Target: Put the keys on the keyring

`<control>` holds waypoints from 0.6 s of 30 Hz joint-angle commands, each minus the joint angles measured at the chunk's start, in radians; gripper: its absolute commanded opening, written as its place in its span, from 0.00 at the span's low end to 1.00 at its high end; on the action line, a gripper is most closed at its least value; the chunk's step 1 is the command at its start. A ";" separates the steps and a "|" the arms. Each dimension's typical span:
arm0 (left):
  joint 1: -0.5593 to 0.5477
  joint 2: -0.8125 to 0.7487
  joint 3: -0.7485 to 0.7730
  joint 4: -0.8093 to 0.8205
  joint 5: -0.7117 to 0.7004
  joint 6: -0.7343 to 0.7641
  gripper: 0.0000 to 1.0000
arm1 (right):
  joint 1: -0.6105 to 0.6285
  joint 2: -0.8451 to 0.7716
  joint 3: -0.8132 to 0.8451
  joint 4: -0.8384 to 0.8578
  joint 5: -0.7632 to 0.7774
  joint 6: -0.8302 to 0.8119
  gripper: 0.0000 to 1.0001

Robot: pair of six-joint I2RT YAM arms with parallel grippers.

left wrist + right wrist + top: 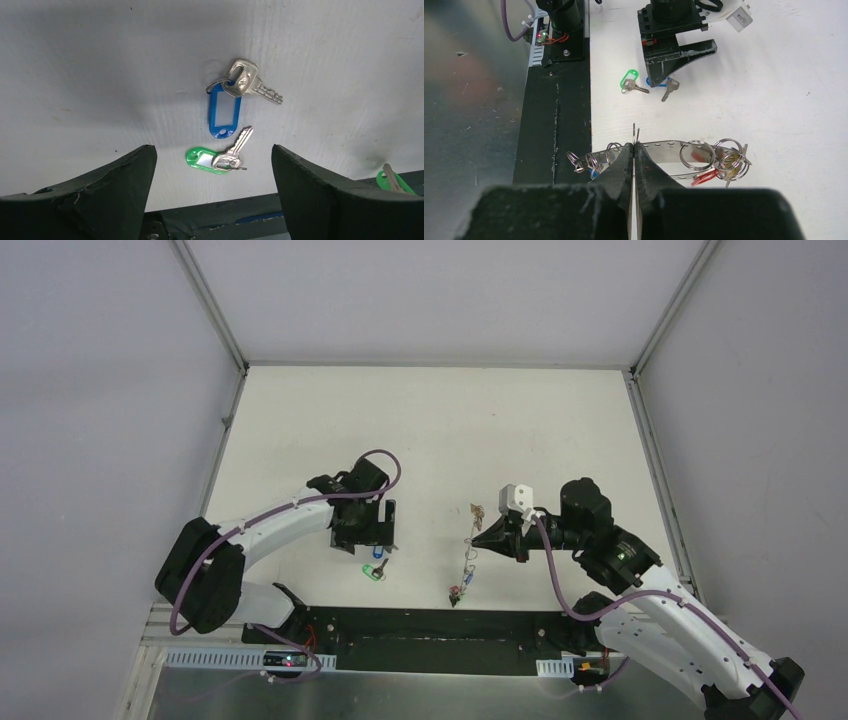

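Observation:
The blue-tagged key (224,111) and the green-tagged key (204,159) lie side by side on the white table, also seen from above (378,568). My left gripper (212,152) is open just above them, one finger on each side and touching neither. In the right wrist view the green-tagged key (629,80) shows fully, and the blue-tagged key (664,86) is partly under the left gripper's finger. My right gripper (634,147) is shut on the keyring (674,150), a grey metal loop hung with small rings and coloured tags. It holds the keyring well above the table, right of the keys (470,550).
A black strip (430,625) and a metal plate (474,100) run along the table's near edge, close below the keys. A green tag (392,181) on the keyring's near end hangs over that strip. Grey walls with metal frame rails (655,470) enclose the table.

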 commanded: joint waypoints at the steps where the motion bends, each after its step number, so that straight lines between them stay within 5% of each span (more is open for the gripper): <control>1: 0.018 0.050 0.050 0.007 0.034 0.079 0.88 | 0.000 -0.015 0.035 0.087 -0.028 0.032 0.00; 9: 0.026 0.163 0.093 -0.002 0.088 0.247 0.70 | 0.000 0.002 0.038 0.097 -0.028 0.045 0.00; 13: 0.026 0.184 0.112 -0.003 0.089 0.276 0.69 | 0.000 0.004 0.040 0.097 -0.032 0.048 0.00; 18: 0.026 0.251 0.167 -0.032 0.102 0.341 0.49 | 0.000 0.001 0.036 0.098 -0.031 0.051 0.00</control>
